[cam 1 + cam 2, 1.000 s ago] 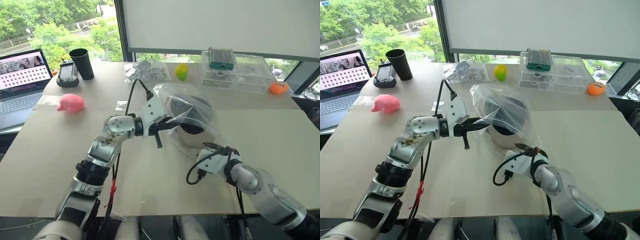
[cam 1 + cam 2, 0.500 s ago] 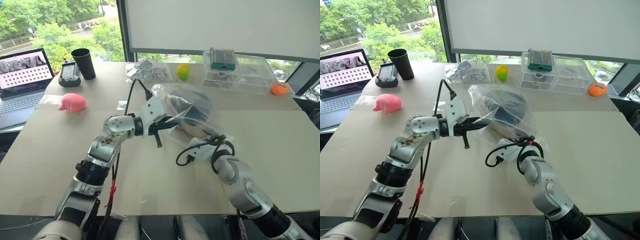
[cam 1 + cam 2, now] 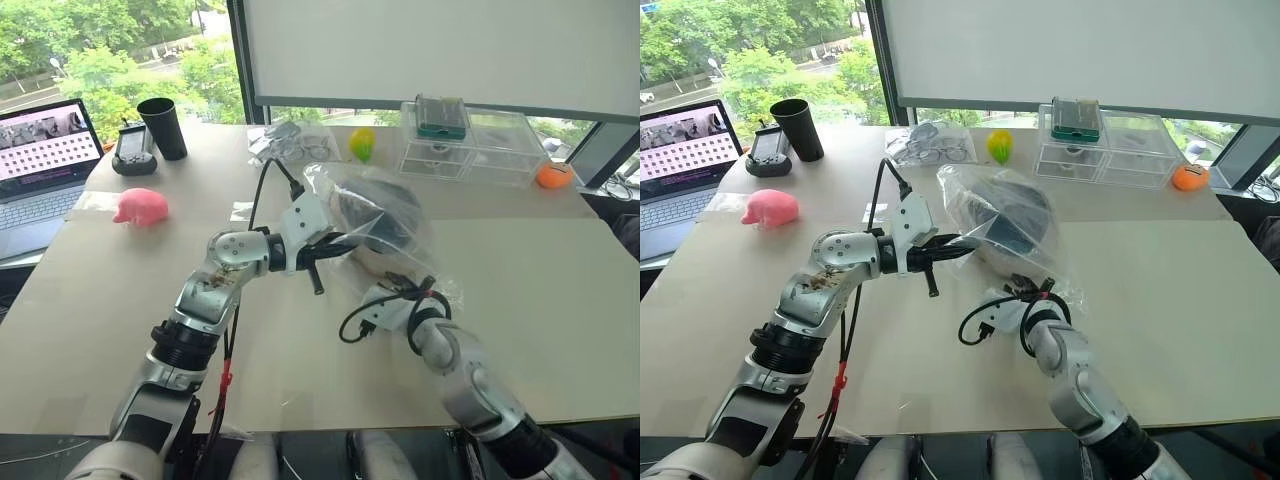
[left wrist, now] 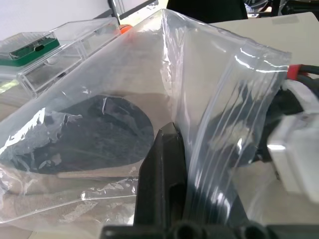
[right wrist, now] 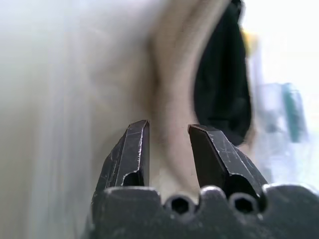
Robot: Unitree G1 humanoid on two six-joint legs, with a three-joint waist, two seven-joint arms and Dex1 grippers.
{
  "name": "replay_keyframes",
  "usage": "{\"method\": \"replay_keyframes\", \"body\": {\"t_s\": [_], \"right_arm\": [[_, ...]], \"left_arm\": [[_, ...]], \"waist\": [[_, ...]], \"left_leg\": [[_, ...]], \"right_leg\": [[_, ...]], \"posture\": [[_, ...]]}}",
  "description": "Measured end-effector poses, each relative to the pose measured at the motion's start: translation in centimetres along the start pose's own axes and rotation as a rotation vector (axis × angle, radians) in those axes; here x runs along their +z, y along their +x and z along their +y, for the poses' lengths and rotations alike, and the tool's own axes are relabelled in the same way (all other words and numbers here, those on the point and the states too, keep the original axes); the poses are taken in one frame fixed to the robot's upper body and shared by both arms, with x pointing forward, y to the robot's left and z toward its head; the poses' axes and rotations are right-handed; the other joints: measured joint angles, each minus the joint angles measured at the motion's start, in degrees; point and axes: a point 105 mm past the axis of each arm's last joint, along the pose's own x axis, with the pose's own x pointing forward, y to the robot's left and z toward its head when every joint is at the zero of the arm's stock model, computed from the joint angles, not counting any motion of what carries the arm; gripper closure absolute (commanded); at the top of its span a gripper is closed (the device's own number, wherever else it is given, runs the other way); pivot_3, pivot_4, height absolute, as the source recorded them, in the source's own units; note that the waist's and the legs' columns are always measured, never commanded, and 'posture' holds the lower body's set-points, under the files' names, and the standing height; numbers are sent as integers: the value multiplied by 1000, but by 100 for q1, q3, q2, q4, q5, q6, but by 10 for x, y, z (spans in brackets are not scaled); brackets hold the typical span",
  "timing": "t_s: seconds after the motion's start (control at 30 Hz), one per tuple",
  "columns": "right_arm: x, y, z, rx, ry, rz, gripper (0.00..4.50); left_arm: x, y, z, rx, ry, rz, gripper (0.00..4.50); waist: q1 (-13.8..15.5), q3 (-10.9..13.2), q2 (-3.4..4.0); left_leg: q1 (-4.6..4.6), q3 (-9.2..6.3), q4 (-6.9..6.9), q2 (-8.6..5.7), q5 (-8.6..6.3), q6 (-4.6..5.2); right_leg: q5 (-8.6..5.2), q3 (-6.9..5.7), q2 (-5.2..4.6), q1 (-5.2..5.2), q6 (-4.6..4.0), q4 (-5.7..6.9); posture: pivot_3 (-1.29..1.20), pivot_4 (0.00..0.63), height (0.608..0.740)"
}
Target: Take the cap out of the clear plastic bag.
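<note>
Reaching in now: left gripper (image 3: 338, 243) pinches the clear plastic bag (image 3: 400, 235) at 9 o'clock, cap (image 3: 380, 225) inside; right gripper (image 5: 168, 144), part-open and empty, needs to clamp the beige rim.

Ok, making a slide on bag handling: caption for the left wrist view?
Left gripper pinching the clear crinkly plastic bag open, beige fabric cap with dark lining inside.

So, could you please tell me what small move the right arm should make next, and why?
Probably ease the right gripper a little further forward, then close on the beige edge of the cap. The left gripper holds the clear plastic bag pinched and lifted, and the right fingers stand parted, aimed at the cap's rim but not yet around it.
</note>
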Motion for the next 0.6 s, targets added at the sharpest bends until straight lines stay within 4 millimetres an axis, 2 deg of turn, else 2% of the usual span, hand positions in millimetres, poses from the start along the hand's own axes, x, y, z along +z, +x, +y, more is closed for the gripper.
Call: {"method": "replay_keyframes", "body": {"t_s": [0.07,0.27,0.6], "right_arm": [[-3,3,-4,-29,-5,15,2076],[-5,8,2,-26,10,22,40],[5,26,2,-58,-12,-19,40]], "left_arm": [[0,0,0,1,0,1,4500],[0,0,0,3,0,1,4500],[-1,-1,2,13,0,4,4500]], "waist": [[3,0,0],[-20,0,0],[-139,-1,1]], "left_leg": [[-1,0,0,0,0,0],[1,0,0,0,0,0],[8,-1,0,0,0,0]], "right_leg": [[1,0,0,0,-2,0],[1,1,0,1,-2,1],[2,1,0,7,-2,3]], "posture": [[0,150,740],[0,150,740],[0,150,740]]}}
